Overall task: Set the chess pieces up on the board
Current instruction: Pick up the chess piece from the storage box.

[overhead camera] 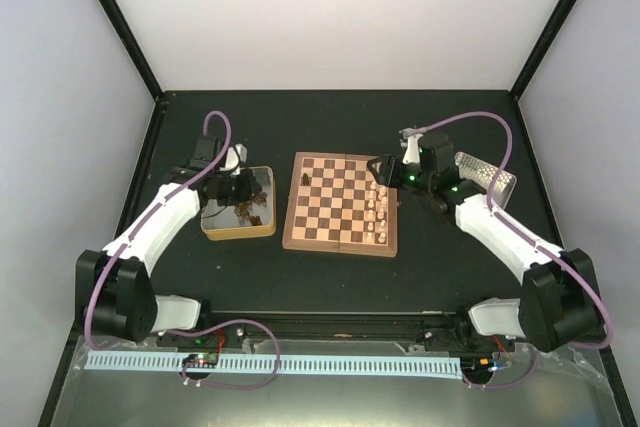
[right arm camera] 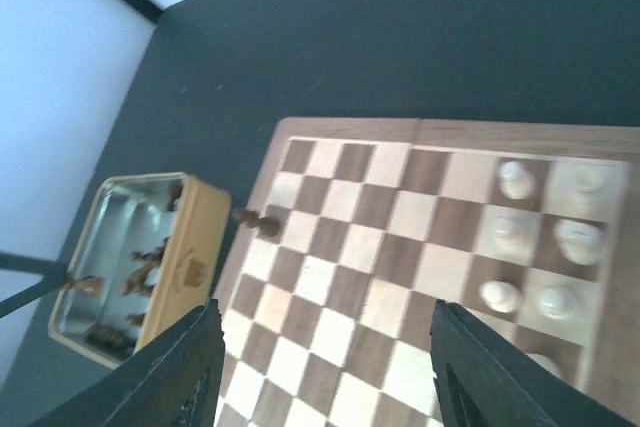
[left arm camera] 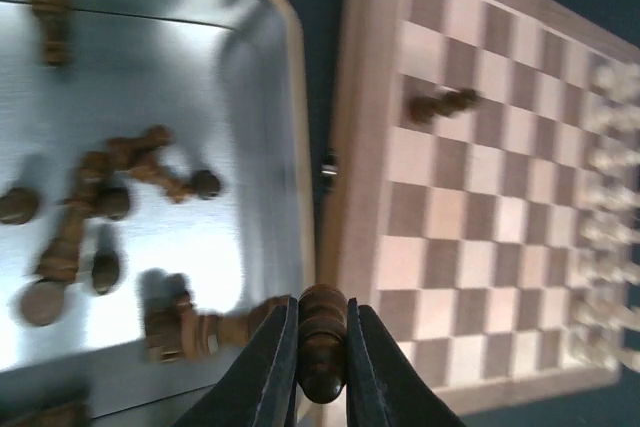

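Note:
The board [overhead camera: 340, 203] lies mid-table; it also shows in the left wrist view [left arm camera: 480, 197] and the right wrist view [right arm camera: 400, 277]. Cream pieces [overhead camera: 381, 202] stand along its right side, also seen from the right wrist [right arm camera: 540, 247]. One dark piece [overhead camera: 303, 179] stands near the board's far left edge [left arm camera: 440, 105] [right arm camera: 257, 222]. My left gripper [left arm camera: 322, 347] is shut on a dark brown piece [left arm camera: 322, 342], held over the tin. Several dark pieces [left arm camera: 100, 217] lie in the yellowish tin [overhead camera: 214, 228]. My right gripper [right arm camera: 325, 367] is open and empty above the board's right part [overhead camera: 385, 169].
A silvery perforated tray [overhead camera: 487, 176] lies at the far right behind the right arm. The tin's rim [left arm camera: 300, 127] runs close beside the board's left border. Dark table surface surrounds the board.

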`<state>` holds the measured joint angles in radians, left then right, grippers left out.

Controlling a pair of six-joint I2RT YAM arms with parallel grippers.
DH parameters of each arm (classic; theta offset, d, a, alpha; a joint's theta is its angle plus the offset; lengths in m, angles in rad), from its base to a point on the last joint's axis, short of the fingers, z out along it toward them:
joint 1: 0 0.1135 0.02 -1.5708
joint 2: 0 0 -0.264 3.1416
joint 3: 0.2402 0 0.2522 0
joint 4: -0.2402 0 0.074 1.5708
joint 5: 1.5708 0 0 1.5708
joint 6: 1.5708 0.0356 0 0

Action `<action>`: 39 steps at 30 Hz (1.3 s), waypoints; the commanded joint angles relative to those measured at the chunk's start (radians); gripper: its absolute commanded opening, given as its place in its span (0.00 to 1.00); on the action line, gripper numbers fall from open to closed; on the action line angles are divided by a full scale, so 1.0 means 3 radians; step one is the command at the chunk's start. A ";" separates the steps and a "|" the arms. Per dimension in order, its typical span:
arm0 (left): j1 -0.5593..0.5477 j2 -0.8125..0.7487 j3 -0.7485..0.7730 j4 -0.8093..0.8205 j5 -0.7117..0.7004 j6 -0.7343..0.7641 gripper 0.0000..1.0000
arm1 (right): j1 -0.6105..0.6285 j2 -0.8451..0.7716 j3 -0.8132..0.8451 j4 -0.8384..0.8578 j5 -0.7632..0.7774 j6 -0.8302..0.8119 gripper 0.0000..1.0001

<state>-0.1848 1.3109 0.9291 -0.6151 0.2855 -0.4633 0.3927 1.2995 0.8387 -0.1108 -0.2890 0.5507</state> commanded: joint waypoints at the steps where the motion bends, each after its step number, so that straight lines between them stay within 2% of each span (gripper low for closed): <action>1: -0.0190 0.0035 0.0099 0.0309 0.0700 0.0245 0.07 | 0.0095 0.0144 0.0145 0.0171 -0.0555 -0.0025 0.59; 5: -0.0362 0.0050 0.0147 0.0380 0.0807 0.0285 0.08 | 0.0142 0.0295 0.0180 0.0244 -0.0917 0.0283 0.60; 8: -0.0457 0.0066 0.0140 0.0511 0.0853 0.0180 0.08 | 0.0274 0.0321 0.0130 0.0360 -0.0996 0.0303 0.60; 11: -0.0549 0.0068 0.0153 0.0595 0.0844 0.0021 0.08 | 0.0402 0.0241 -0.0087 0.0653 -0.0911 0.0198 0.62; 14: -0.0647 -0.0037 0.0142 0.0751 0.0832 -0.0158 0.08 | 0.0518 0.0126 -0.0434 0.1239 -0.0796 0.0109 0.63; 24: -0.1003 -0.0441 0.0242 0.1137 0.0772 -0.0748 0.08 | 0.1164 -0.0048 -0.1032 0.2495 -0.0062 -0.0105 0.70; 30: -0.1085 -0.0619 0.0275 0.1267 0.0816 -0.1082 0.08 | 0.1447 0.0057 -0.1020 0.3034 0.0242 -0.0250 0.71; 39: -0.1155 -0.0780 0.0372 0.1360 0.0888 -0.1147 0.09 | 0.1607 0.0284 -0.0821 0.3443 0.0476 -0.0434 0.70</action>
<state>-0.5190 1.1000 0.9810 -0.2466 0.5255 -0.7879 0.8581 1.3560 0.5503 0.7940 -0.2199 0.4713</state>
